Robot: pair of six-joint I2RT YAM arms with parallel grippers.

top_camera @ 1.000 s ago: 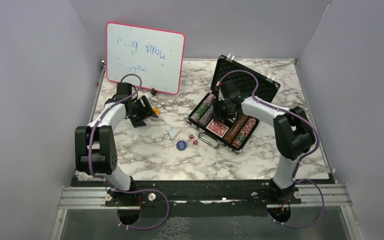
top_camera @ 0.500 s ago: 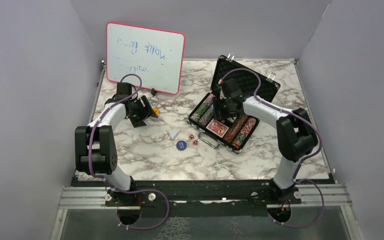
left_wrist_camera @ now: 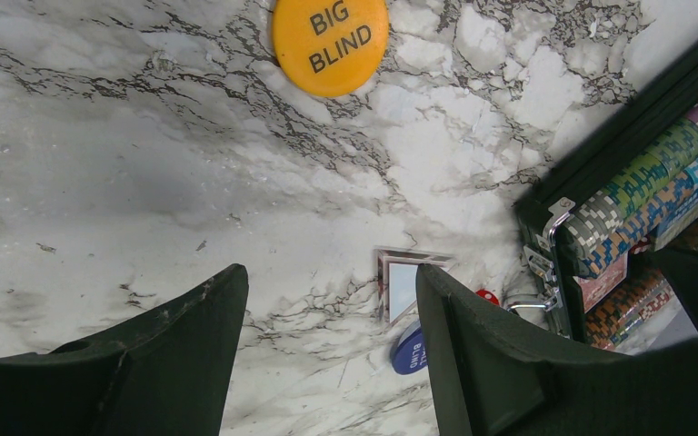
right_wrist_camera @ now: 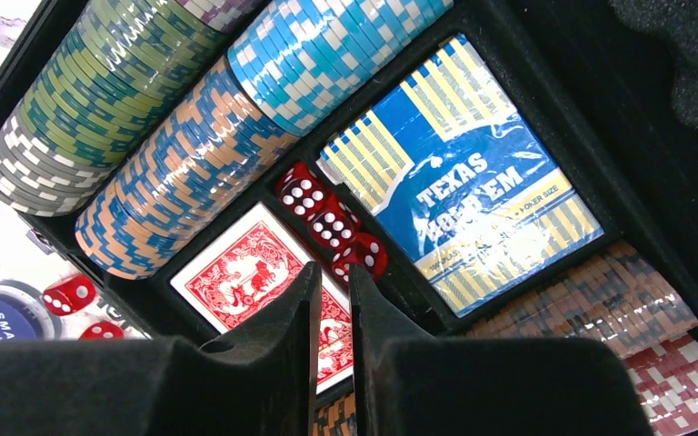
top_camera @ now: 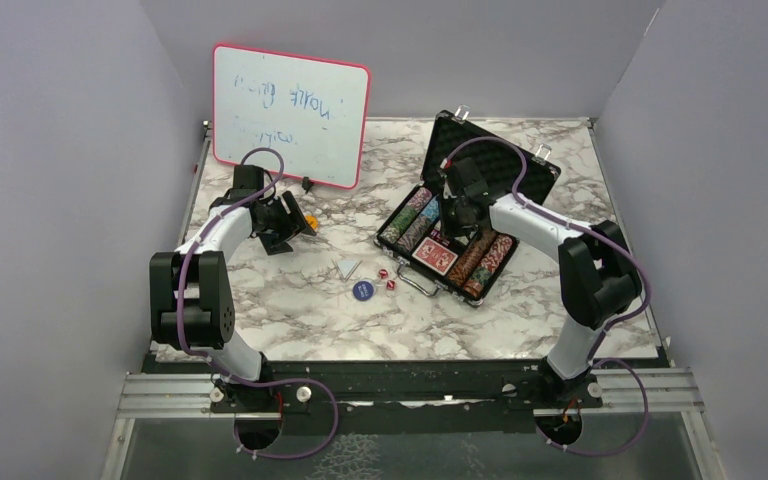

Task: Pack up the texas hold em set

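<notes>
The black case [top_camera: 533, 168] lies open on the right of the table, holding striped chip stacks [right_wrist_camera: 173, 173], red-backed cards [right_wrist_camera: 236, 272], a blue boxed deck [right_wrist_camera: 459, 200] and three red dice [right_wrist_camera: 327, 222]. My right gripper [right_wrist_camera: 334, 272] hovers over the cards and dice, shut with nothing between its fingers. Outside the case lie two red dice [top_camera: 388, 279] and a blue button [top_camera: 362, 291]. The orange button [left_wrist_camera: 330, 41] rests just beyond my left gripper [left_wrist_camera: 327, 291], which is open and empty above bare marble.
A pink-framed whiteboard [top_camera: 290, 112] leans at the back left. A small flat mirror-like tile [top_camera: 347, 267] lies near the blue button. The case's metal handle [top_camera: 417, 283] faces the loose dice. Grey walls enclose the table on three sides.
My right gripper has closed from part open and shifted slightly toward the case's lid. The left arm and the loose pieces have not moved.
</notes>
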